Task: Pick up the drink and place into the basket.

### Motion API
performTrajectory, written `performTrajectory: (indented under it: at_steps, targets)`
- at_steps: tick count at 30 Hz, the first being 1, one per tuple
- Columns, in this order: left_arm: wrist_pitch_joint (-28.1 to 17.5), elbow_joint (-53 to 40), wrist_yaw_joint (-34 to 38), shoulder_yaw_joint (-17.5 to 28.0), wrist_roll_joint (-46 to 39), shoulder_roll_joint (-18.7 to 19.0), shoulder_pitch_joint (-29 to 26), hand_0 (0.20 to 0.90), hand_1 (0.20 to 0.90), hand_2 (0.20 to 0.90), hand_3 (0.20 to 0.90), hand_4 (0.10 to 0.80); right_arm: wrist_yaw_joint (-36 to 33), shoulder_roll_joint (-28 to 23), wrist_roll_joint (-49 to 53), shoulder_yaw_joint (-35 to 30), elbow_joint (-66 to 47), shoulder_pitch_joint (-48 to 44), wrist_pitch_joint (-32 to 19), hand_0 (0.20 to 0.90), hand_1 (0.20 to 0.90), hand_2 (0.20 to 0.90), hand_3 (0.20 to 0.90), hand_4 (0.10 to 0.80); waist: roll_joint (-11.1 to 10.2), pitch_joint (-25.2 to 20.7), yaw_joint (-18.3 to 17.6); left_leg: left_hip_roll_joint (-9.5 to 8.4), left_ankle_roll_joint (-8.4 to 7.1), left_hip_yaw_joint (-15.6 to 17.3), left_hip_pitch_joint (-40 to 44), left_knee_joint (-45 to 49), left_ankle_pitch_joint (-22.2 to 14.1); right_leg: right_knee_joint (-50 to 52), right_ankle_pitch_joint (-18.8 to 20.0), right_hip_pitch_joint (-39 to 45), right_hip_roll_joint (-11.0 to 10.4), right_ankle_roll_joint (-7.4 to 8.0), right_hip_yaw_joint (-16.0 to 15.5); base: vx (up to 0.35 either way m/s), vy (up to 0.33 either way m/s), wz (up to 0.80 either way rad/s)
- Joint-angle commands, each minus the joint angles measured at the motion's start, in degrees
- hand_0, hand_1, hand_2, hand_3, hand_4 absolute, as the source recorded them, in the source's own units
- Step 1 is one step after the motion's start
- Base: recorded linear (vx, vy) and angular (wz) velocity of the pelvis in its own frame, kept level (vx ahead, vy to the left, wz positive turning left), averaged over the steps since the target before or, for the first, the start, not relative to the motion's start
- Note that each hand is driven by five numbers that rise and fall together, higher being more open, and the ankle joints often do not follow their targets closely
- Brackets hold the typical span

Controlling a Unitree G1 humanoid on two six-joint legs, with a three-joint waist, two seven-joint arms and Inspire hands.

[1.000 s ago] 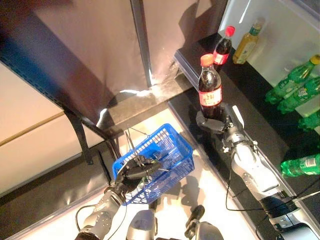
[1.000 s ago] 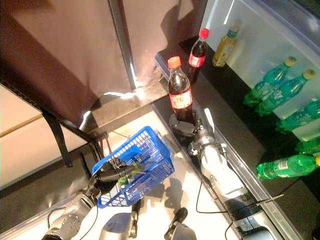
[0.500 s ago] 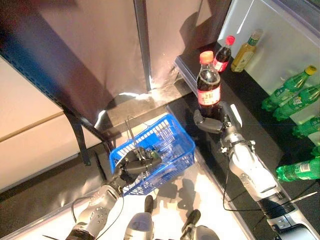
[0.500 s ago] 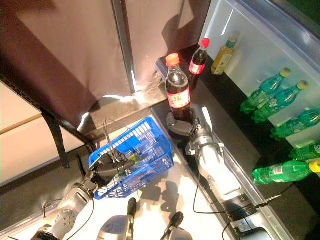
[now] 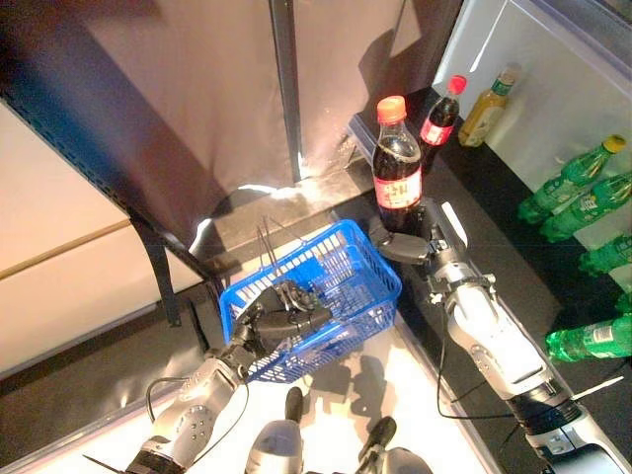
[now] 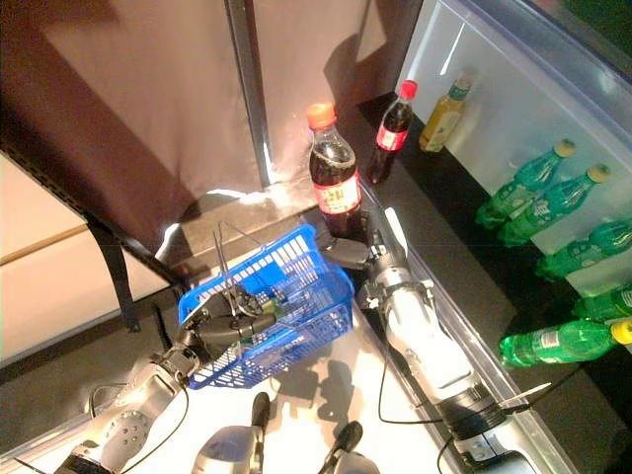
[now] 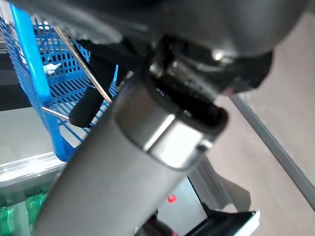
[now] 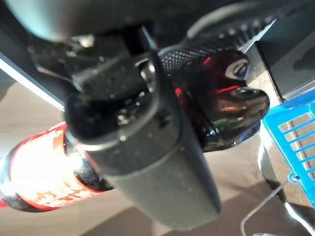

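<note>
While right robot hand (image 5: 420, 245) grips cola bottle (image 5: 397, 166), basket (image 5: 348, 265) rim adjoins.

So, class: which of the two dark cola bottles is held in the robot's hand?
The larger orange-capped cola bottle, gripped by the right hand; the smaller red-capped cola bottle stands untouched behind.

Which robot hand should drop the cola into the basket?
Right. The right robot hand already grips the cola upright beside the basket; the left robot hand holds the basket's handle.

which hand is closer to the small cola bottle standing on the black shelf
Right. The right hand holds a larger cola bottle just in front of the small cola bottle. The left hand is farther away, gripping the blue basket.
</note>
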Motion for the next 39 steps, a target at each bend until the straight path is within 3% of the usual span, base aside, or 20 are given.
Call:
performTrajectory:
  at_steps: [1, 19, 39]
  targets:
    - [-9.1, -18.1, -10.9, -1.0, -4.9, -1.8, -7.7, 0.300, 0.300, 0.300, 0.200, 0.100, 0.6, 0.2, -2.6, 2.8, -8.1, -4.6, -10.7, 0.300, 0.300, 0.300, 0.200, 0.100, -1.6, -15.4, 0.8, -1.99, 0.69, 1.7, 2.7, 0.9, -5.7, 1.4, -0.3, 0.0, -0.7, 2.93, 1.5, 0.000, 0.000, 0.00]
    - [-8.9, -22.9, -13.4, -1.1, -3.3, -2.3, -9.3, 0.300, 0.300, 0.300, 0.200, 0.100, 4.5, 1.6, -4.7, 7.3, -8.2, -5.1, -7.8, 0.300, 0.300, 0.300, 0.200, 0.100, -1.9, -15.8, 1.9, -2.35, 0.76, 0.7, 2.7, 0.4, -5.4, 1.4, -0.7, 0.5, -0.7, 3.03, 1.4, 0.000, 0.000, 0.00]
    - [-8.7, -27.1, -15.9, -0.6, -2.4, -2.4, -11.5, 0.300, 0.300, 0.300, 0.200, 0.100, 8.0, -0.9, -13.7, 12.9, -0.7, -7.9, 2.7, 0.300, 0.300, 0.300, 0.200, 0.100, -3.0, -16.0, 3.5, -2.21, 0.43, -0.3, 2.4, 0.1, -4.6, 1.7, -1.0, 1.3, -0.4, 3.01, 0.9, 0.002, 0.001, 0.01]
